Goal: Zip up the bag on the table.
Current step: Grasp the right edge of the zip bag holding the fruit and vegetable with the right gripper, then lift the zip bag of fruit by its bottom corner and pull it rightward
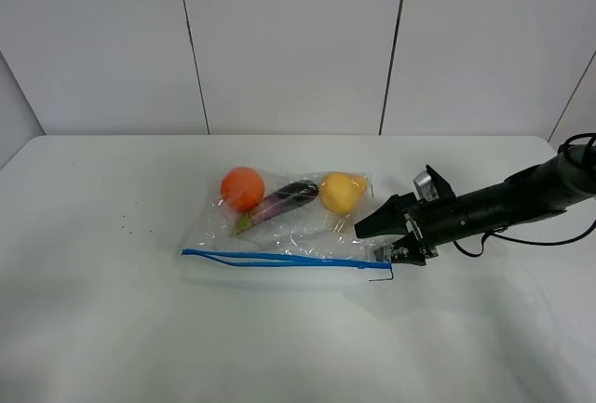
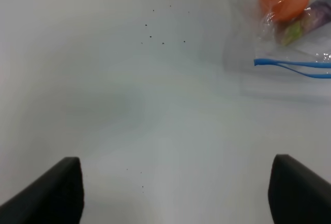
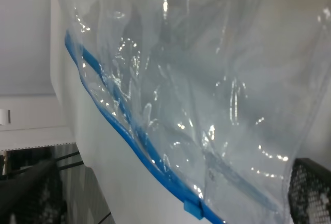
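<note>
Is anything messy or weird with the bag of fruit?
Yes, a little. The bag lies on the table with its blue zipper strip split into two lines, so it is not zipped shut. The orange, eggplant and pear are all inside; nothing has spilled.
</note>
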